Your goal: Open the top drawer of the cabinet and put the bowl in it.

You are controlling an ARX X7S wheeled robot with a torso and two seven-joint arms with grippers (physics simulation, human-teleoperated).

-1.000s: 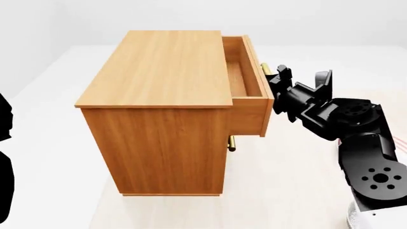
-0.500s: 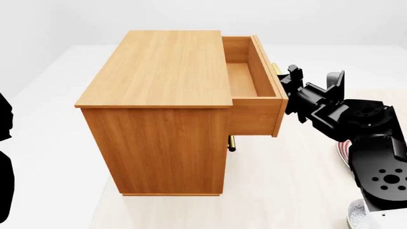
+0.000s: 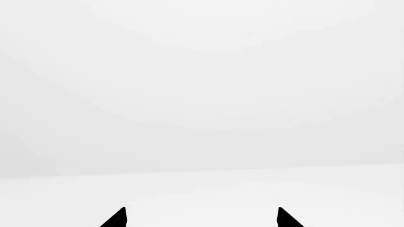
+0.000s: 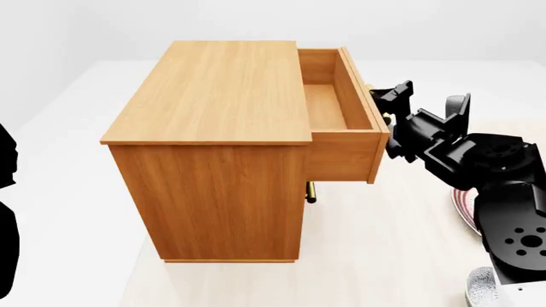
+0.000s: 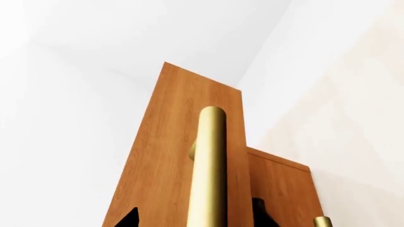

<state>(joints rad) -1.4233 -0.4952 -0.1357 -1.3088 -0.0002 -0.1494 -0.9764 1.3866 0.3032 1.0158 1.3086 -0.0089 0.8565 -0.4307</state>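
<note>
The orange-brown cabinet [image 4: 217, 89] stands in the middle of the head view. Its top drawer [image 4: 337, 157] is pulled partway out to the right, and the inside shows bare wood. My right gripper [image 4: 390, 105] is at the drawer's front. In the right wrist view the right gripper [image 5: 194, 218] is open, with a dark fingertip on each side of the brass bar handle [image 5: 208, 165] and a gap to each. The speckled bowl [image 4: 480, 289] peeks in at the lower right corner, on the floor surface. My left gripper [image 3: 200, 218] is open and faces blank white space.
A red-ringed white plate [image 4: 465, 204] lies partly hidden behind my right arm. A lower drawer's brass handle [image 4: 311, 192] sticks out under the open drawer. My left arm [image 4: 5, 192] shows as a dark shape at the left edge.
The top drawer has slid further out to the right with my right gripper. The right gripper's fingers now stand apart from the handle. The left arm has not moved.
</note>
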